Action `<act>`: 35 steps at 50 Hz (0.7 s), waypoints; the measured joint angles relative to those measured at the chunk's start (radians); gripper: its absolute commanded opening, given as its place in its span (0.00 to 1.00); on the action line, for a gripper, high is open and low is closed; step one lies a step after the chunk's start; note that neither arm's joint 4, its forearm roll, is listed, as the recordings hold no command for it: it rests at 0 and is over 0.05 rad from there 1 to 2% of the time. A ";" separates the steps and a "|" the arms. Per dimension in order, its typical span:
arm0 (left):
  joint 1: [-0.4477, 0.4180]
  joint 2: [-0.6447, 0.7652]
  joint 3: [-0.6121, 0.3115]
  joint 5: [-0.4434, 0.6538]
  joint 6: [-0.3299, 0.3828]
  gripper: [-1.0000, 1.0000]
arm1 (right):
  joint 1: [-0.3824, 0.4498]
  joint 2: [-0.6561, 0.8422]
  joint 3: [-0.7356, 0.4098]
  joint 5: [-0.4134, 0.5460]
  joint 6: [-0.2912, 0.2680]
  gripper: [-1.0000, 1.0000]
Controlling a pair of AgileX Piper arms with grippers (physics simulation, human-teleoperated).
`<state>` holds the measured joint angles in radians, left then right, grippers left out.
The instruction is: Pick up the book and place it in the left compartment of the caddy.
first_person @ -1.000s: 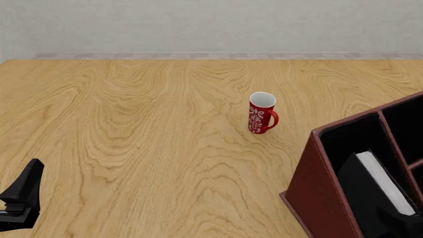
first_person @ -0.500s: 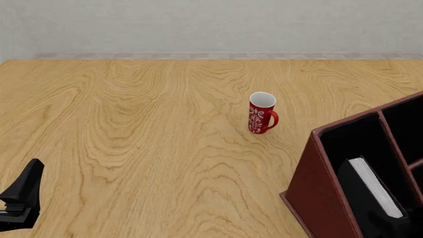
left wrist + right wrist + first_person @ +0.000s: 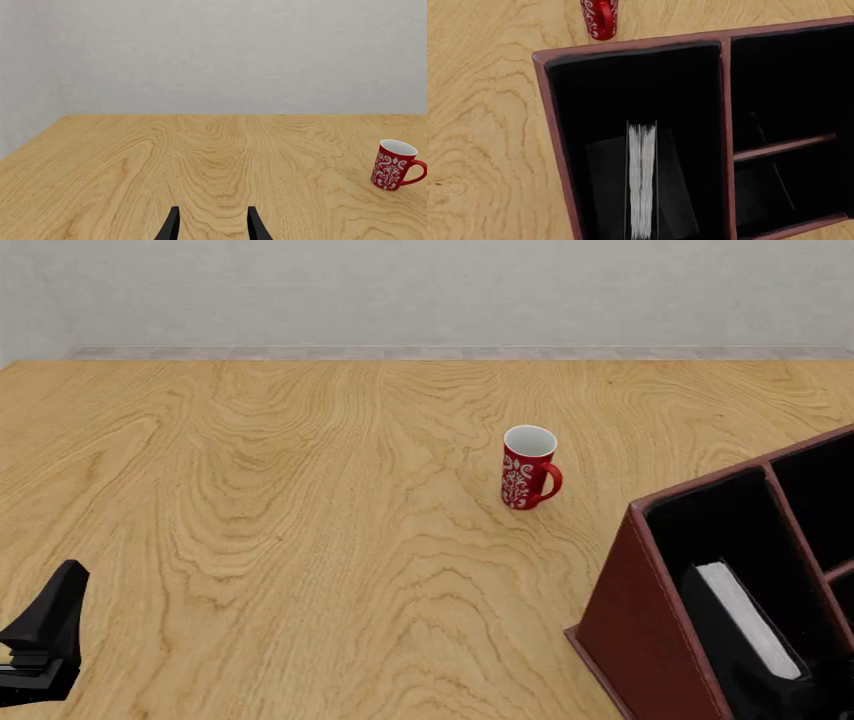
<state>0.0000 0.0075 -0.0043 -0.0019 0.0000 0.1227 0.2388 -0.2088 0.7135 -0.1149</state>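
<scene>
Front view: book (image 3: 750,620) stands in caddy's (image 3: 654,610) left compartment (image 3: 721,530); right hand's state unclear, left hand (image 3: 212,227) spread.

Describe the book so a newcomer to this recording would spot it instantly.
Start at the large reddish-brown wooden caddy at the wooden table's near right corner. Its widest black-lined compartment, the leftmost, holds a thick black hardcover book standing on edge. The pale grey-white page edge facing up is the only light thing inside the dark box.

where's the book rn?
The book stands on edge inside the caddy's left compartment, at the front view's lower right, page edge up.
</scene>
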 measured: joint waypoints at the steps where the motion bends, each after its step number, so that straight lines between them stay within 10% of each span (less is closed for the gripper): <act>1: 0.000 0.000 0.000 0.000 0.000 1.00 | -0.001 0.001 0.001 -0.002 0.000 0.00; 10: 0.000 0.000 0.000 0.000 0.000 1.00 | -0.007 0.001 0.001 -0.004 -0.005 0.00; 11: 0.000 0.000 0.000 0.000 0.000 1.00 | -0.008 0.002 0.001 -0.004 -0.005 1.00; 35: 0.000 0.000 0.000 0.000 0.000 1.00 | -0.016 0.003 -0.004 0.006 0.015 1.00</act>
<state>0.0000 0.0075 -0.0043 -0.0019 0.0000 0.1069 0.2418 -0.2126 0.7194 -0.0997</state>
